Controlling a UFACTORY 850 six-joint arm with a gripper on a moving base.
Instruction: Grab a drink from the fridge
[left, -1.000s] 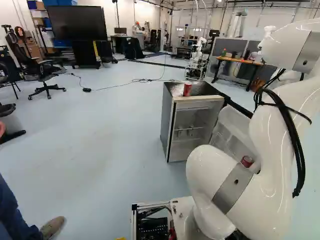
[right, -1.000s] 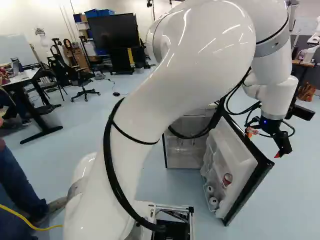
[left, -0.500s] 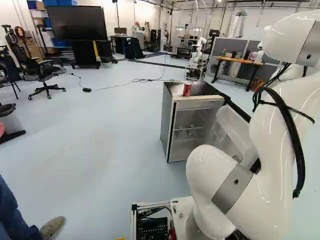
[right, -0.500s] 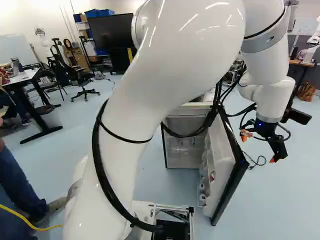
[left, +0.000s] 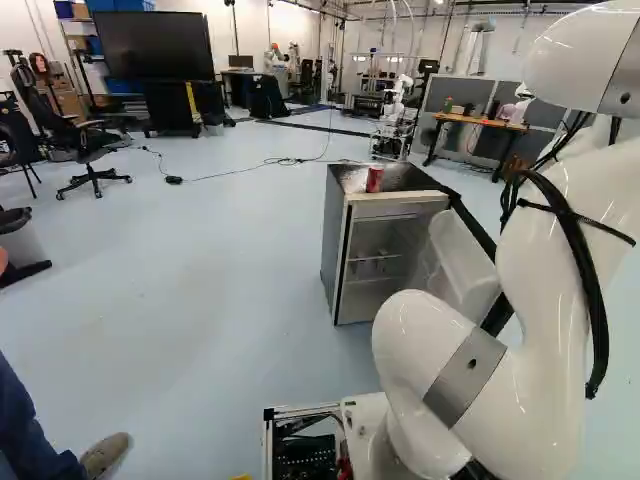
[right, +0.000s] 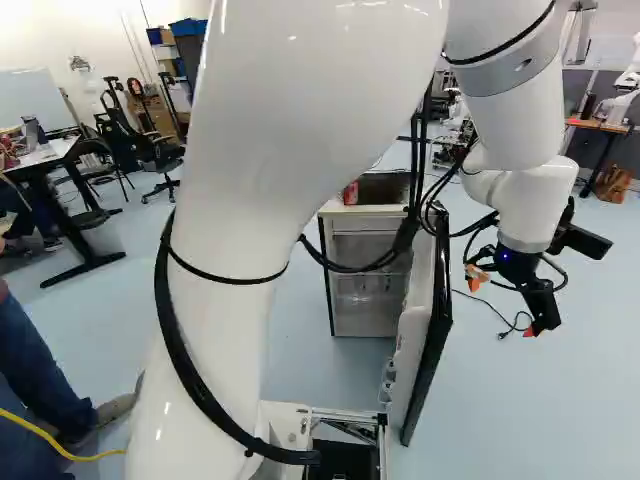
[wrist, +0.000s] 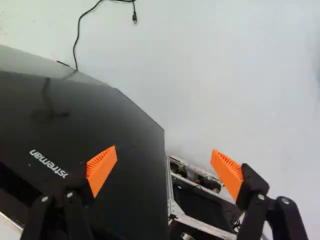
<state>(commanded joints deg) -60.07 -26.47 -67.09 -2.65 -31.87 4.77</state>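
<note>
At the far left of the left base view, a black chair (left: 78, 150) stands on the floor (left: 220, 230), with a big dark screen (left: 155, 47) beyond it to the right. Right of the middle is the fridge (left: 337, 235), and on its top, near the front edge, a red can (left: 374, 179) stands upright. Small items on the shelf inside are too indistinct to name. Farther off and to the right is a table (left: 475, 121), and the white arm (left: 550, 260) fills the right side.

In the right base view, the arm rises across the middle, in front of part of the fridge. The door (right: 428, 340) is open, its pale bins (right: 388, 380) on the inner side. Right of the door hangs the gripper (right: 505, 303), tilted downward. The wrist view shows its jaws spread wide, the orange pads (wrist: 101, 167) well apart. One side of the jaws overlaps the door's dark outer face in that view; a cable (wrist: 75, 47) lies on the floor ahead, and the base (wrist: 207, 226) shows near the other side.
</note>
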